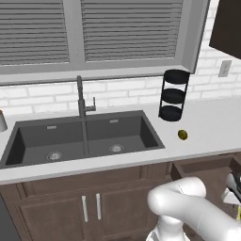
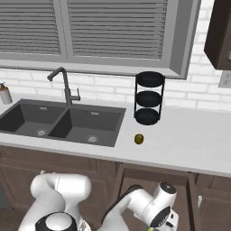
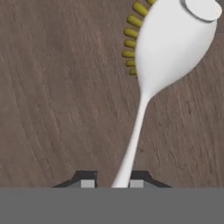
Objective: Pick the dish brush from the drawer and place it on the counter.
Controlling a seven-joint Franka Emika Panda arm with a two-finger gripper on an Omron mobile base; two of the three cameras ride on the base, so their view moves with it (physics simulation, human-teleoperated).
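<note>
The gripper (image 3: 112,183) is seen low in the hand view, its 2 dark fingertips (image 3: 87,180) set closely on either side of the thin white handle of the dish brush (image 3: 168,57); the handle runs down between them, and whether it is actually clamped cannot be told. The brush's broad white head is tilted toward 1 o'clock, with a row of yellow bristles showing along its edge at about 9 o'clock of the head. Behind it, the dark brown wooden floor of the drawer (image 3: 52,100) is shown.

In the right base view, the drawer (image 2: 153,173) is pulled open beneath the counter (image 2: 189,144), at 5 o'clock in the frame, and the white arm is bent down into it. In the left base view, the open drawer (image 1: 207,165) is found at 4 o'clock, under the counter's pale front edge.

On the counter, a small olive-green round object (image 2: 139,138) is set just beside the sink (image 2: 58,119), below a black 3-tier rack (image 2: 149,97). A grey faucet (image 2: 65,85) is mounted behind the basins.
</note>
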